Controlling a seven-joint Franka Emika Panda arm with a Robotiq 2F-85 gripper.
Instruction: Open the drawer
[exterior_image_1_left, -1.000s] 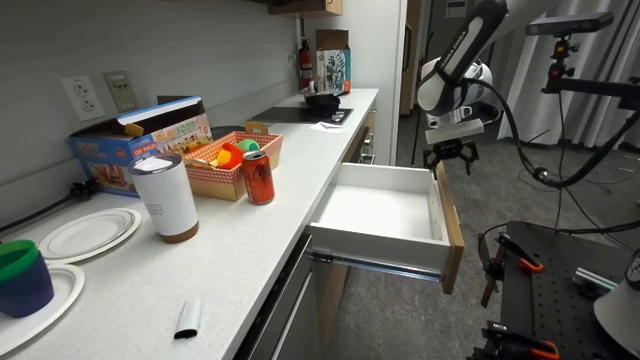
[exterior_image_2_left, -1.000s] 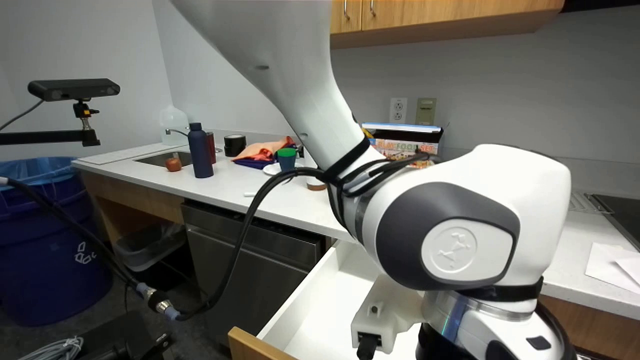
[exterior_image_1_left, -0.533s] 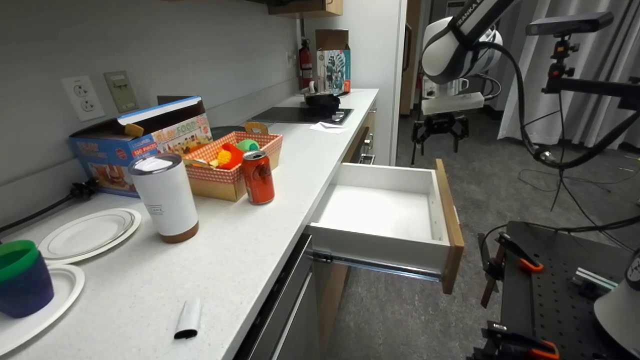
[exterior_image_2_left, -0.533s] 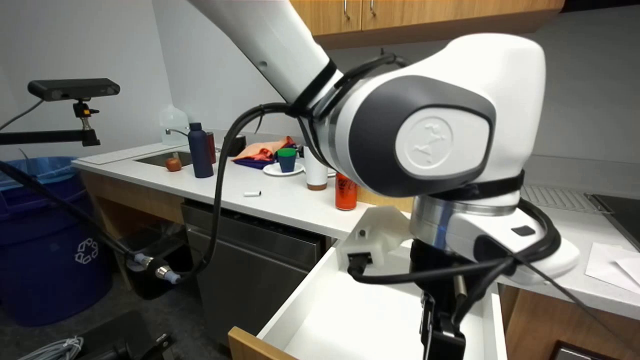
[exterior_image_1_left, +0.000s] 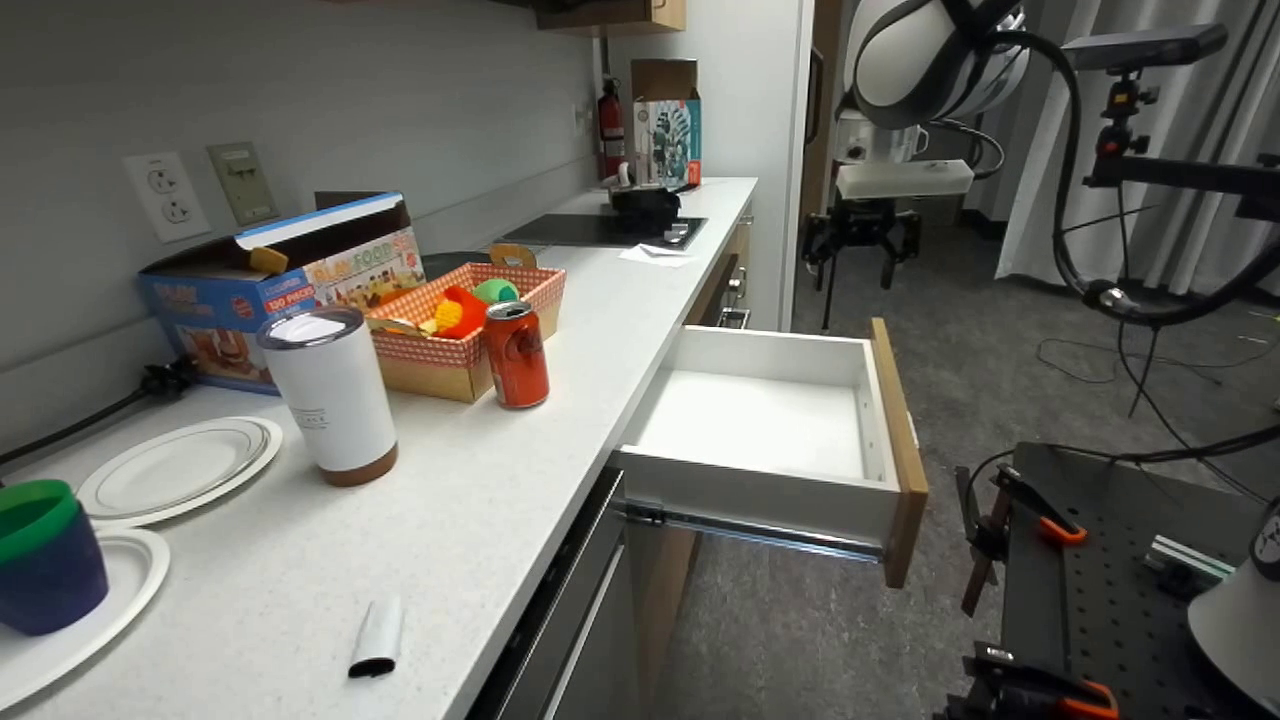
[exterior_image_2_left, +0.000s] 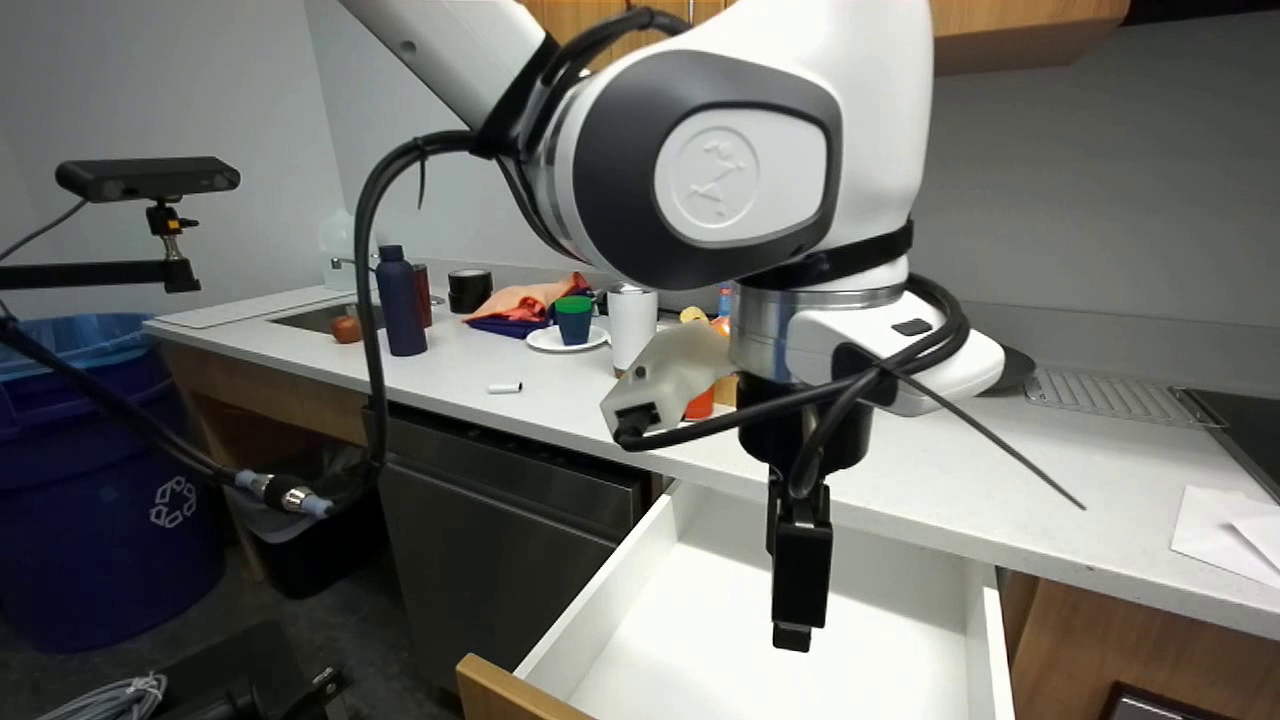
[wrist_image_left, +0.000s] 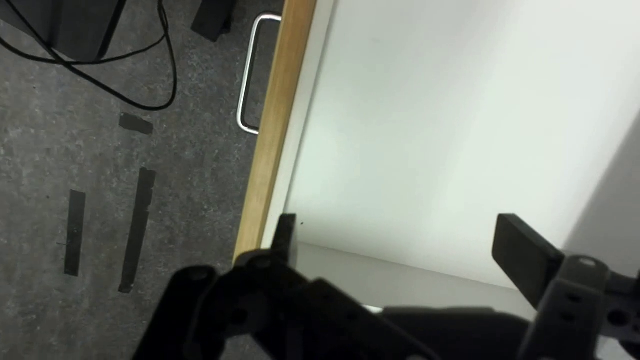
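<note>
The drawer (exterior_image_1_left: 905, 470) stands pulled far out from under the counter. Its tan front, white inside and grey-white side show in an exterior view. It also shows in an exterior view (exterior_image_2_left: 515, 695), partly cut off by the lower edge, and in the wrist view (wrist_image_left: 277, 125). Its slim metal bar handle (wrist_image_left: 245, 85) is free, with nothing holding it. The drawer holds nothing that I can see. My gripper (wrist_image_left: 396, 220) is open and empty, fingers pointing down above the drawer. It also shows high above the drawer in both exterior views (exterior_image_1_left: 850, 275) (exterior_image_2_left: 792, 635).
The white counter (exterior_image_1_left: 480, 520) carries a red can (exterior_image_1_left: 517, 355), a white tumbler (exterior_image_1_left: 330, 400), a basket (exterior_image_1_left: 450, 345) and a play food box (exterior_image_1_left: 290, 290). A black table (exterior_image_1_left: 1130, 570) with clamps stands opposite the drawer. Cables (exterior_image_2_left: 370, 280) hang from the arm.
My gripper has risen from beside the drawer's front and moved left in both exterior views, over the drawer. The gripper stays open. The drawer has not moved.
</note>
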